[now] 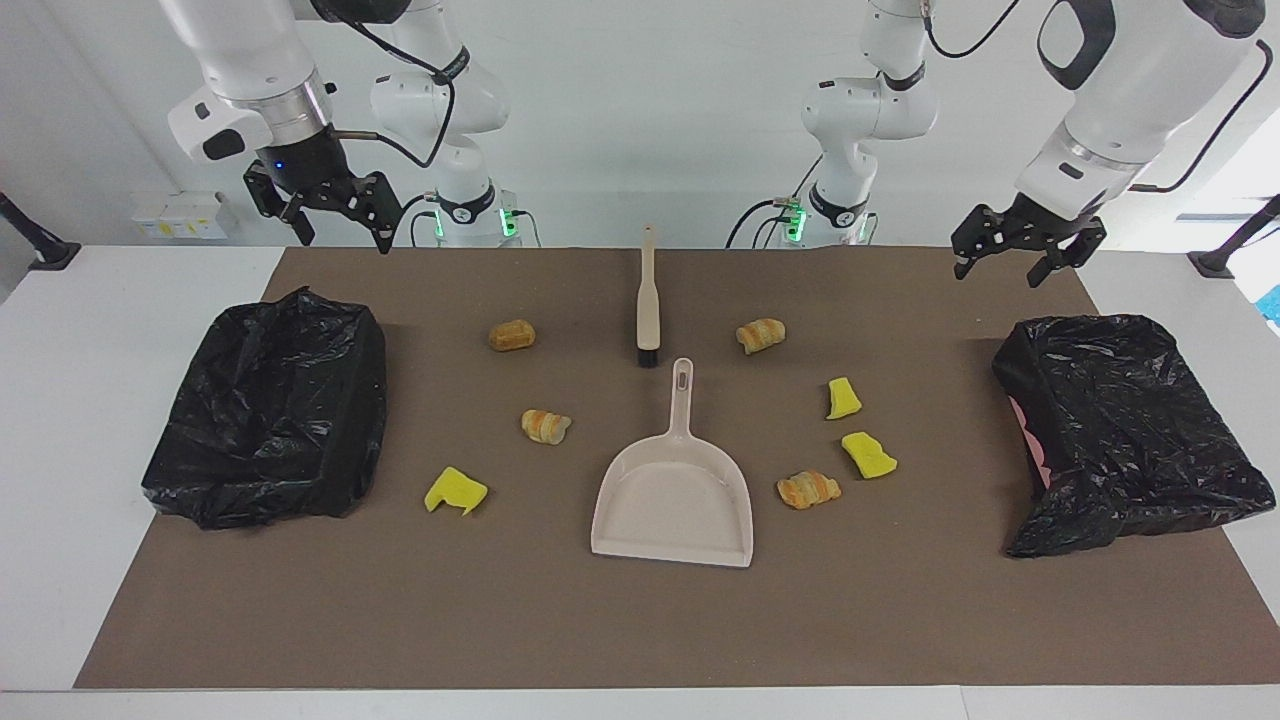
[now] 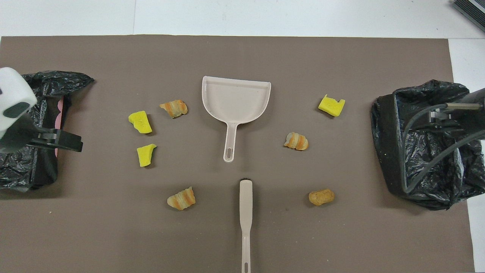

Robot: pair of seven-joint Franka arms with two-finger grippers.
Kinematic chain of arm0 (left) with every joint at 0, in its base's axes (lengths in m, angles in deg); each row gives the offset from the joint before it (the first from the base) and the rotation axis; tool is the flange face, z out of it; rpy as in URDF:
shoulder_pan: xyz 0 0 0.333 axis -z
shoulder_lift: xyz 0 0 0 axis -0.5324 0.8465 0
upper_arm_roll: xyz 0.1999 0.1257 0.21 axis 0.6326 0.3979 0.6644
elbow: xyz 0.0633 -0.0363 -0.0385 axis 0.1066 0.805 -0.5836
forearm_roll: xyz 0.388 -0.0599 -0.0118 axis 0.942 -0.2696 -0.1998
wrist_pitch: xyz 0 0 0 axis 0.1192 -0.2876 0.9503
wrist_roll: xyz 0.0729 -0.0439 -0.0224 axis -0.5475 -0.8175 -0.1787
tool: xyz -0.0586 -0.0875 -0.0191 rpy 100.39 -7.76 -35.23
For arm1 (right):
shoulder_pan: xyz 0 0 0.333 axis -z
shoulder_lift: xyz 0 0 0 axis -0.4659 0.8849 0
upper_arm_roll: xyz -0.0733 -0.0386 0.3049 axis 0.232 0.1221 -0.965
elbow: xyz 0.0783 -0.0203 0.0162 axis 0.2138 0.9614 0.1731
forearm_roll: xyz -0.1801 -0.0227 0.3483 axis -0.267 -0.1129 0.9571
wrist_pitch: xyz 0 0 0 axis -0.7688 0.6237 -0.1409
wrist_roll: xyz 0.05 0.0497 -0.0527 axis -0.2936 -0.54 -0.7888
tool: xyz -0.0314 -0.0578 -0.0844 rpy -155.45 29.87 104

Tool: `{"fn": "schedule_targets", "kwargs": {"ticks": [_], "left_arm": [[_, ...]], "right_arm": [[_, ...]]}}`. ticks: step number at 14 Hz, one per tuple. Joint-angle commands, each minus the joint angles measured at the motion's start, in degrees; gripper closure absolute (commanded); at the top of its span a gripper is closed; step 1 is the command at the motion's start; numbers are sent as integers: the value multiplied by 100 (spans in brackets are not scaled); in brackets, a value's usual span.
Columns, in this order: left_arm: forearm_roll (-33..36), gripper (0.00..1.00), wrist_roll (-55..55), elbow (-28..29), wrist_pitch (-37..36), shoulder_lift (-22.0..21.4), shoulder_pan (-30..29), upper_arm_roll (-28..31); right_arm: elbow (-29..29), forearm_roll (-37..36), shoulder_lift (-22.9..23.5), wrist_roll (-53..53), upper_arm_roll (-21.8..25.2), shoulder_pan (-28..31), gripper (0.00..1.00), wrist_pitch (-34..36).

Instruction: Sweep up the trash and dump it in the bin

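The trash is several small pieces spread on the brown mat. There are yellow wedges, striped rolls and a brown roll. A beige dustpan lies mid-mat, its handle toward a beige brush. Black-bagged bins stand at the right arm's end and the left arm's end. My right gripper is open in the air over the mat's edge. My left gripper is open in the air beside its bin.
In the overhead view, the left gripper overlaps the edge of its bin. The right gripper and its cable overlap the other bin. White table surrounds the mat.
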State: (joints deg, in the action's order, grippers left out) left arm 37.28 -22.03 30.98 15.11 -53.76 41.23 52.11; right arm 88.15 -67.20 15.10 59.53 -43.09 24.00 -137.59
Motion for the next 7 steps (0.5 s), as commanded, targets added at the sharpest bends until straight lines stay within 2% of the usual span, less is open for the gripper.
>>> {"fn": "schedule_targets", "kwargs": {"ticks": [1,4,7], "left_arm": [[30,0,-474,831,274,-566,647,38],[-31,0,-596,1358,503,-813,1262,38],[-75,0,-1667,1912,1056,-1059,1983,38]], "right_arm": [[-111,49,316,41,2,-316,0,-222],[-463,49,826,866,2,-773,0,-371],[-604,41,1256,1507,2,-1274,0,-845]]}}
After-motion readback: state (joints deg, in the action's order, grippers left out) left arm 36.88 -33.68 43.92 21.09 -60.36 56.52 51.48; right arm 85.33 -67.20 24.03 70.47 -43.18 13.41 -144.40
